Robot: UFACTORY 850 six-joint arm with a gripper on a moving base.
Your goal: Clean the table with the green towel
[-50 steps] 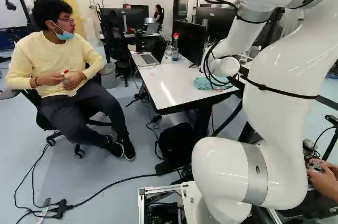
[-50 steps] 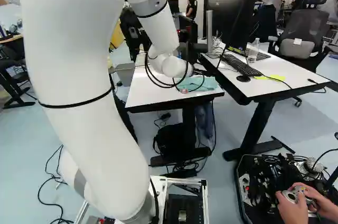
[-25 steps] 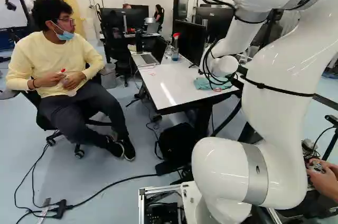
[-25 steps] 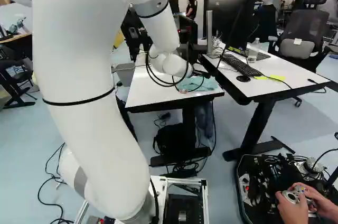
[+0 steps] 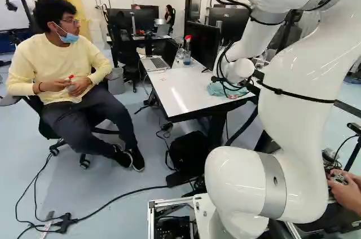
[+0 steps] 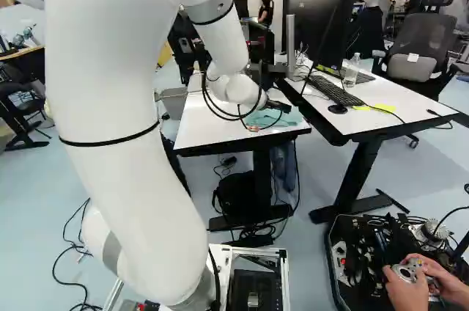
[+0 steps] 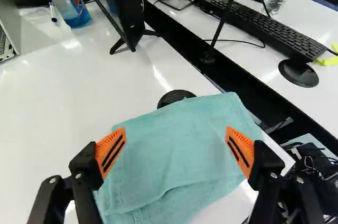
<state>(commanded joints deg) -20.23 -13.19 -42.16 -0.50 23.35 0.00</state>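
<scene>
Green and folded, the cloth towel (image 5: 213, 89) lies on the white-topped table (image 5: 183, 93) in the left base view. In the right base view, the black two-fingered gripper (image 6: 270, 117) is at the towel. In the wrist view, its jaws stand wide.

"What does the towel (image 7: 174, 150) cover?"
"Part of a black disc (image 7: 176, 96), at its far edge."
"And the laptop (image 7: 6, 44)?"
"Mostly cut off by the wrist view's edge."
</scene>
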